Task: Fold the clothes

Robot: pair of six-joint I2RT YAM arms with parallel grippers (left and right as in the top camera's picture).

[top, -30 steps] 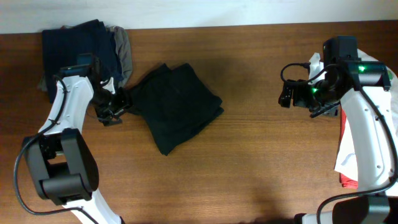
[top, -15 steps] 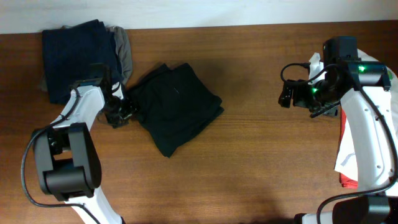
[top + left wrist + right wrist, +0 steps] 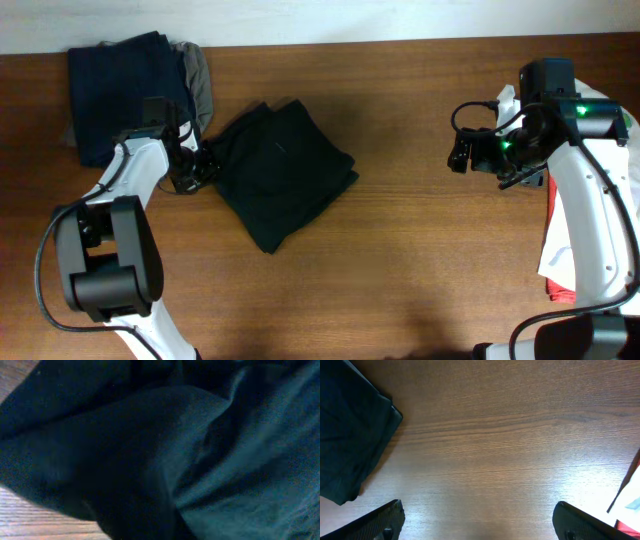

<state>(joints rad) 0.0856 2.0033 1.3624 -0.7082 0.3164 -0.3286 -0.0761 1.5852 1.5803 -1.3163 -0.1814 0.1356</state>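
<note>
Brown wood-grain worktop [image 3: 420, 260], smooth, with fine streaks running across. At its left-centre, a black garment [image 3: 285, 170]: soft, matte, folded into a rough diamond, with layered edges showing along the right and lower sides. Toward the far left corner, a navy garment [image 3: 125, 90] folded into a flat rectangle, and a grey garment [image 3: 198, 85] crumpled against its right side. Near the black one, apart as far as can be told from overhead.

Left gripper [image 3: 196, 168] down at the black garment's left corner, between it and the navy one. Jaws closed tight on a pinch of that black cloth. Left wrist view filled with dark rumpled folds seen close, a sliver of wood at the lower left, fingers hidden by fabric.

Right gripper [image 3: 460, 155] hovering well apart, over bare wood on the right side. Jaws spread wide, gripping nothing. Black fingertips [image 3: 382, 520] at the bottom corners of the right wrist view, with the black garment's corner at upper left there.

At the right edge, partly under the right arm [image 3: 590, 200], bunched white-and-red printed cloth [image 3: 558, 262].
</note>
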